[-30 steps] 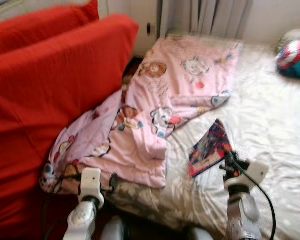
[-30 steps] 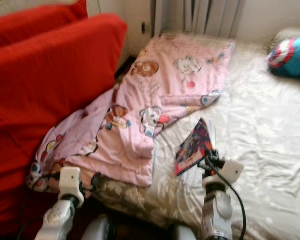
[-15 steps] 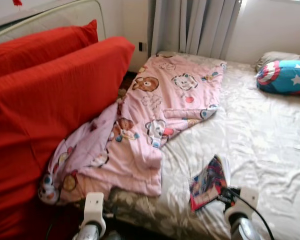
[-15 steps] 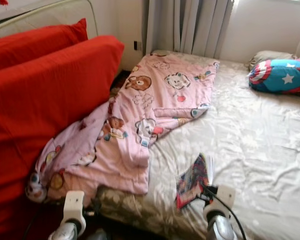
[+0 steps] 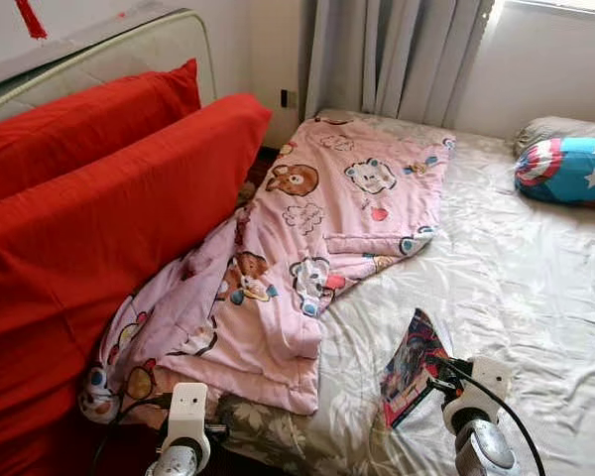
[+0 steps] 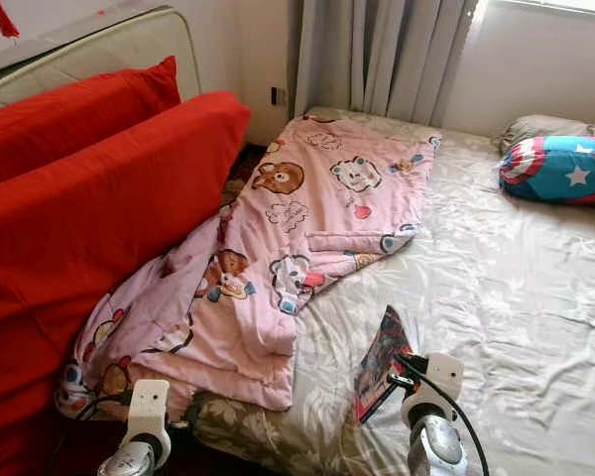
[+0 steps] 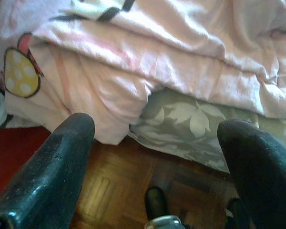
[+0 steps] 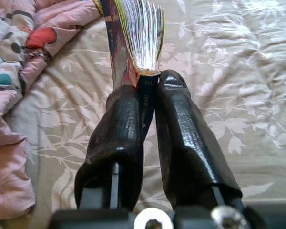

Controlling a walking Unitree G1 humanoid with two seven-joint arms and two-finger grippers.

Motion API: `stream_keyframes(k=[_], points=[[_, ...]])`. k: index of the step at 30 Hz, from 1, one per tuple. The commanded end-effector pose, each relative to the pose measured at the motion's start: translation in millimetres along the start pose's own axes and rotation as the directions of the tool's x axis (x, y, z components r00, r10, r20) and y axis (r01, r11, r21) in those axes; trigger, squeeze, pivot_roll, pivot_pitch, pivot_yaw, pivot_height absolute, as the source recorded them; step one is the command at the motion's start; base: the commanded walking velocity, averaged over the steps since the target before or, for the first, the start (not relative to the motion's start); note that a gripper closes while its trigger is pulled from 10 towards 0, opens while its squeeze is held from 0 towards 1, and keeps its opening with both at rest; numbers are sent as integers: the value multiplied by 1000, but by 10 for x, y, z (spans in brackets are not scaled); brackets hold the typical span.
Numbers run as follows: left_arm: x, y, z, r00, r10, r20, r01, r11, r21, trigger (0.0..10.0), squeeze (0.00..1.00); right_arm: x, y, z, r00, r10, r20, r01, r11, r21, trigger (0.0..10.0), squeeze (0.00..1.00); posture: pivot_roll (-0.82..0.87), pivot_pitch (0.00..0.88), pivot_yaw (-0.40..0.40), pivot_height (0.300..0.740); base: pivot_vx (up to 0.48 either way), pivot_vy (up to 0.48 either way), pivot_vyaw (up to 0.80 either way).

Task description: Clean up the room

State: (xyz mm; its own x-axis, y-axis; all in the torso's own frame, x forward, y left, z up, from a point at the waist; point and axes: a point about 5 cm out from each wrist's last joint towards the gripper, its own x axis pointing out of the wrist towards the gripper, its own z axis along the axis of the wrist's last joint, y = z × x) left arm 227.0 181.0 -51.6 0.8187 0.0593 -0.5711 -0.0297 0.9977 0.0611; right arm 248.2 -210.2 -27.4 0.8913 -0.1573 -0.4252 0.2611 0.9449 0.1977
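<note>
Not much readable here tbh. The book [image 8: 136, 43] has some tiny white print running down its dark spine, right where it's pinched by the right gripper [image 8: 148, 88], but it's too small and blurry to make out. The cushion [image 5: 567, 171] has a white star, no words.

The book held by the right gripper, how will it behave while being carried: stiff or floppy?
Probably floppy: the book is pinched at one edge by the right gripper and its pages fan open. It looks thick, but likely light. It might swing or slip.
</note>
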Motion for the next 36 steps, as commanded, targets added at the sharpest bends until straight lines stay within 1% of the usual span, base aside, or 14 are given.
stream_keyframes(k=[1, 4, 5, 6, 7, 12, 18, 20, 23, 36], points=[[-24, -11, -82, 999, 7, -38, -8, 1000, -8, 10000, 0, -14, -68, -26, 999, -30, -20, 30, 1000, -2, 10000, 0, -60, 0, -95, 740, 0, 0, 0], [-28, -19, -99, 999, 11, -47, -11, 1000, -3, 10000, 0, -44, -139, -114, 993, -89, -83, 87, 996, -23, 10000, 0, -58, 0, -97, 740, 0, 0, -233], [-34, -16, -112, 999, 14, -51, -13, 1000, 5, 10000, 0, -61, -169, -139, 990, -111, -91, 112, 994, 8, 10000, 0, -57, 0, -98, 740, 0, 0, -700], [-34, -16, -112, 999, 14, -51, -13, 1000, 5, 10000, 0, -61, -169, -139, 990, -111, -91, 112, 994, 8, 10000, 0, -57, 0, -98, 740, 0, 0, -700], [-37, -8, -120, 998, 17, -53, -16, 1000, 18, 10000, 0, -69, -177, -147, 990, -114, -85, 117, 993, 30, 10000, 0, -59, 0, -98, 740, 0, -349, -700], [-52, 10, -153, 998, 19, -63, -18, 1000, 17, 10000, 0, -72, -174, -140, 990, -118, -72, 120, 993, 21, 10000, 0, -73, 0, -93, 740, 0, -407, -700], [-59, 12, -167, 998, 18, -66, -17, 1000, 16, 10000, 0, -48, -162, -74, 993, -110, -35, 110, 994, 13, 10000, 0, -76, 0, -88, 740, 0, -421, -727], [-62, 5, -172, 998, 18, -66, -17, 1000, 17, 10000, 0, -42, -153, -50, 994, -106, -16, 106, 994, 21, 10000, 0, -76, 0, -87, 740, 0, -420, 0], [-69, -5, -184, 998, 10, -65, -8, 1000, 22, 10000, 0, -35, -127, -45, 995, -96, -16, 96, 995, 7, 10000, 0, -74, 0, -82, 740, 0, -421, 0], [-88, 40, -215, 998, 3, -69, 1, 999, 47, 10000, 0, -39, -80, -59, 997, -82, -8, 82, 997, 8, 10000, 0, -68, 0, -62, 740, 0, -419, 0]])
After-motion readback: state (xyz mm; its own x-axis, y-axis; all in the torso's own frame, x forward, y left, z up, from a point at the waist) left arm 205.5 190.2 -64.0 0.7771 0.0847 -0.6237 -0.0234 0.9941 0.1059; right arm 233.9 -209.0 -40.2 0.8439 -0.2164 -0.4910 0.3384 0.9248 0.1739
